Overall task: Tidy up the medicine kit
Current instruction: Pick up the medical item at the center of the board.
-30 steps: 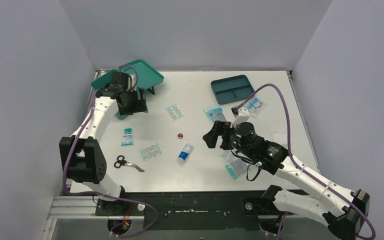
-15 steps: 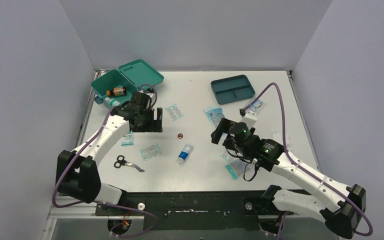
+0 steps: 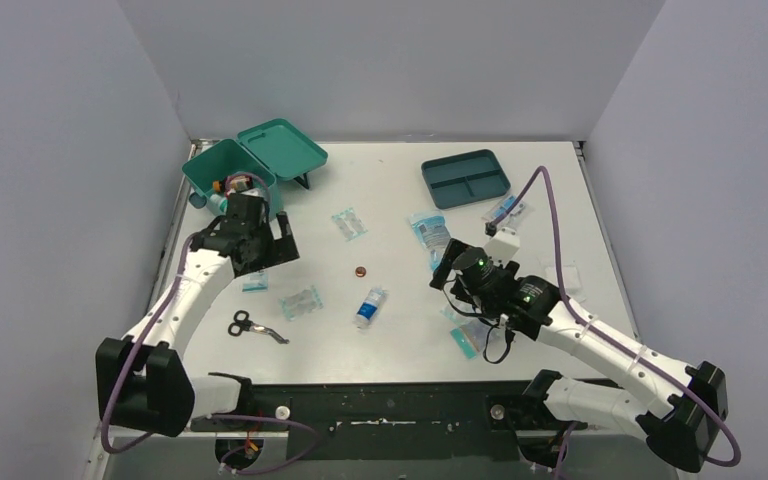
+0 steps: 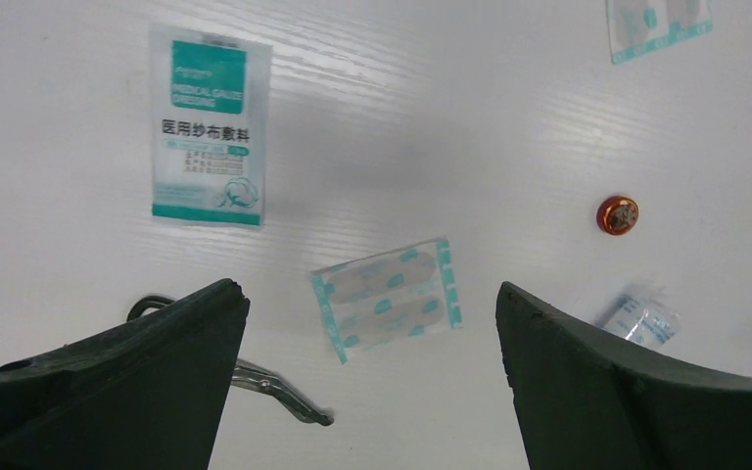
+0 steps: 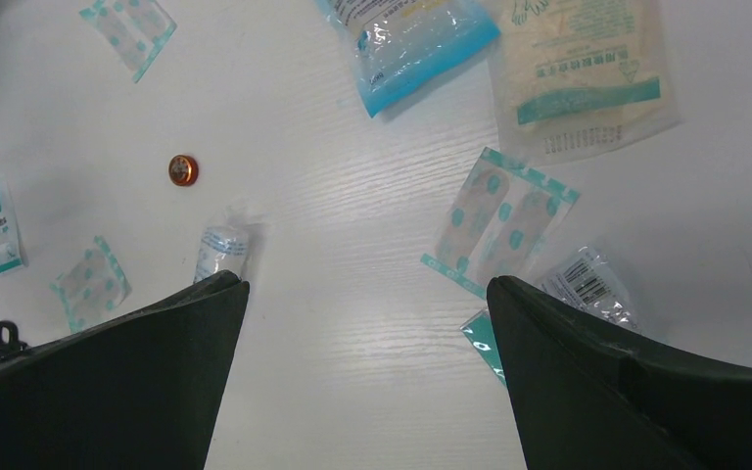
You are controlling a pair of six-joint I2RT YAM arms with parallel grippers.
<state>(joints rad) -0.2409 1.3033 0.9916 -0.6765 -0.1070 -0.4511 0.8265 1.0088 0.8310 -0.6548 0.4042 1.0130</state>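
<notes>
Div. tray (image 3: 465,178) far R; scissors (image 3: 256,327) near L; red disc (image 3: 361,271) btwn.

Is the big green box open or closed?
Open. The medicine kit has its lid swung back, and a small brown bottle shows inside.

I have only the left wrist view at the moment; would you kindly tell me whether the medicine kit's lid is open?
Observer: Yes, the medicine kit sits at the far left corner with its lid tipped back.
Operator: Thank you. Where is the right tool?
Observer: The right tool hangs open and empty, a plaster strip lying just ahead of it.
Operator: And the divided tray?
Observer: The divided tray lies near the far right, apart from the kit.
</notes>
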